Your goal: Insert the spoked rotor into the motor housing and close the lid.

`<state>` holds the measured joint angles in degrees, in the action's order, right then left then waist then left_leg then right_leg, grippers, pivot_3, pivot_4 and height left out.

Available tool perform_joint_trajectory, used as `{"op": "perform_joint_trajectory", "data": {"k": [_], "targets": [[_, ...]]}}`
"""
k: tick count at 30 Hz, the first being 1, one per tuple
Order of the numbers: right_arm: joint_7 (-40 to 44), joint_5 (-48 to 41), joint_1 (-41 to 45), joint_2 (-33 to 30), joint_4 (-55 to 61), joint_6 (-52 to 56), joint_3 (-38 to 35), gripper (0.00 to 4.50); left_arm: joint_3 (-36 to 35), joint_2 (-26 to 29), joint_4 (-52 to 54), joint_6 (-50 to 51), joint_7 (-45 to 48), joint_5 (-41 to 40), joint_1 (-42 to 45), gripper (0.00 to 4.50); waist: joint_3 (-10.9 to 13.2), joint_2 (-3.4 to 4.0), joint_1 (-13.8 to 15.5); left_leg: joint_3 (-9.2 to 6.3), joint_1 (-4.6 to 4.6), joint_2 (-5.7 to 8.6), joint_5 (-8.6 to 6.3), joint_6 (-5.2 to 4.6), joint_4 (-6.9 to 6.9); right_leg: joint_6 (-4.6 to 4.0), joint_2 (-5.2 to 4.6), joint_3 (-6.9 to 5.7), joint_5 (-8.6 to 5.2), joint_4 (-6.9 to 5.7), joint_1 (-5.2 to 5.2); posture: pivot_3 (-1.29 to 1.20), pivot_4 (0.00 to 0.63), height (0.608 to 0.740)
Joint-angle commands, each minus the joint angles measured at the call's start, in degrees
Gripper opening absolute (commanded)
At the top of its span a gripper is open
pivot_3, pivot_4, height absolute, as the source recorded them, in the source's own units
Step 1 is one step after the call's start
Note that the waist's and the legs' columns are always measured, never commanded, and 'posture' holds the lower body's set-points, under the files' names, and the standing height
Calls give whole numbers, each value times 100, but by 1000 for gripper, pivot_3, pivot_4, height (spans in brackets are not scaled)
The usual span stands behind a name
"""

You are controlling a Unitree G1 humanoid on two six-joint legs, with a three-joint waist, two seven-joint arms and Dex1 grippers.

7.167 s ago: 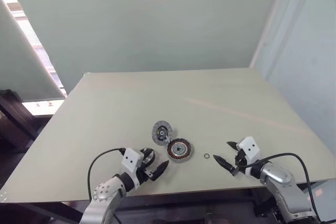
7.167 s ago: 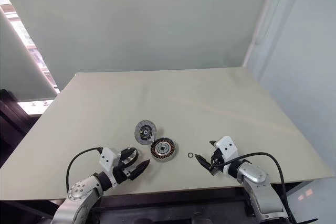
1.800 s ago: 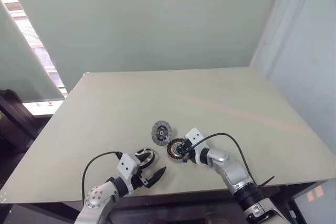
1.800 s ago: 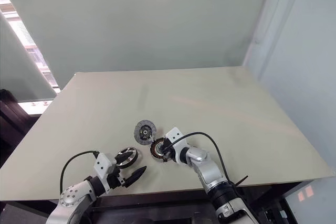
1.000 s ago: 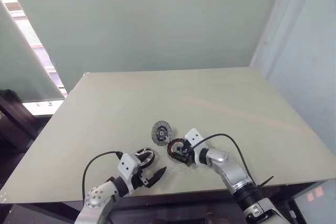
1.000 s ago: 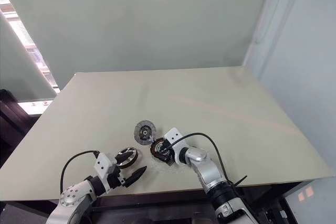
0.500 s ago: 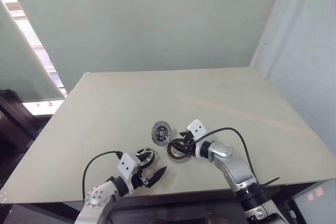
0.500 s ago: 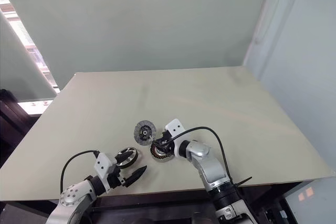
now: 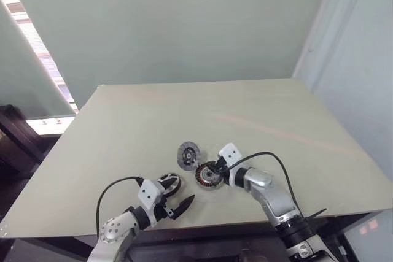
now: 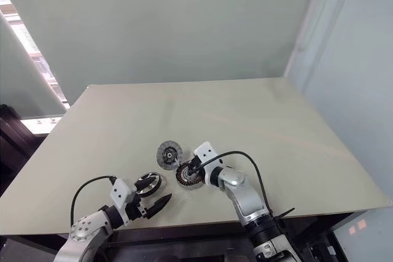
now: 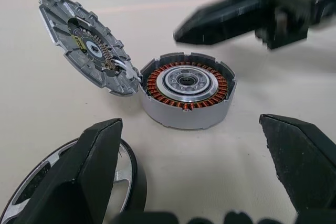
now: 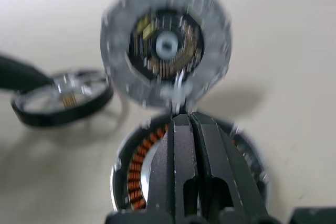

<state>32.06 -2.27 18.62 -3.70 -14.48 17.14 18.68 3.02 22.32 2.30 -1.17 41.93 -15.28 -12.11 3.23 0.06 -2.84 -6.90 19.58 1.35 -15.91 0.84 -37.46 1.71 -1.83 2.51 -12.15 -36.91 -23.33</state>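
right gripper (image 12: 186, 129) pressed together, empty, over the motor housing (image 11: 186, 95); left gripper (image 11: 194, 182) spread. spoked rotor (image 9: 169, 183) sits left of the housing, lid (image 11: 86, 51) behind. centre the rotor squarely before lowering.

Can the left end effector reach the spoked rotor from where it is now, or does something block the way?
Probably yes. The left end effector stands open with the spoked rotor right beside it on the table, and nothing lies between them. The right end effector is shut over the motor housing, clear of that path.
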Motion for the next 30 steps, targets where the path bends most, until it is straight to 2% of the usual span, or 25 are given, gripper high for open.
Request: {"op": "perform_joint_trajectory", "data": {"k": [1,5,12,14,16,21,25,30], "targets": [[-43,143,166,59,-307,-248,73,58,-76,26,125,-116,7,-5,68,4500,0,0,0,0,0,0,0,0,0,0,0,0,0,0,0,0,0,740],[-100,302,196,54,-623,-417,124,58,-76,23,132,-118,-3,-3,63,4500,0,0,0,0,0,0,0,0,0,0,0,0,0,0,0,0,0,740],[-12,86,160,25,-107,-360,-100,58,-122,-18,176,-82,0,-122,-27,4500,0,0,0,-1,0,0,0,0,1,0,0,0,0,0,0,0,0,740],[145,-58,117,-10,157,-293,-142,58,-246,-158,464,295,-132,-517,-168,4500,0,0,0,-1,0,0,0,0,1,0,0,1,0,0,0,0,0,740],[276,-150,77,-77,449,-214,-161,58,-398,-201,1058,1191,-228,-1314,-576,4500,0,-1,-9,-2,2,-1,0,0,1,0,-1,0,0,1,-2,0,0,740],[330,-187,9,-176,728,-76,-165,58,-885,-323,1805,2409,-542,-2694,-1271,4500,3,1,-5,-3,0,-7,-2,-2,13,0,-1,-3,-1,3,-7,0,0,740],[379,-187,0,-203,776,-75,-133,58,-1176,-579,1896,2876,-927,-3333,-1462,4500,8,9,-2,-3,0,-8,-2,-2,7,-2,-1,-7,-2,3,-4,0,0,740],[547,-189,-32,-253,916,-78,-9,58,-1459,-1041,1636,3140,-1513,-3712,-1304,4500,8,6,-2,0,1,-6,-2,-1,-10,-2,-2,-5,-2,3,1,0,0,740]]}}
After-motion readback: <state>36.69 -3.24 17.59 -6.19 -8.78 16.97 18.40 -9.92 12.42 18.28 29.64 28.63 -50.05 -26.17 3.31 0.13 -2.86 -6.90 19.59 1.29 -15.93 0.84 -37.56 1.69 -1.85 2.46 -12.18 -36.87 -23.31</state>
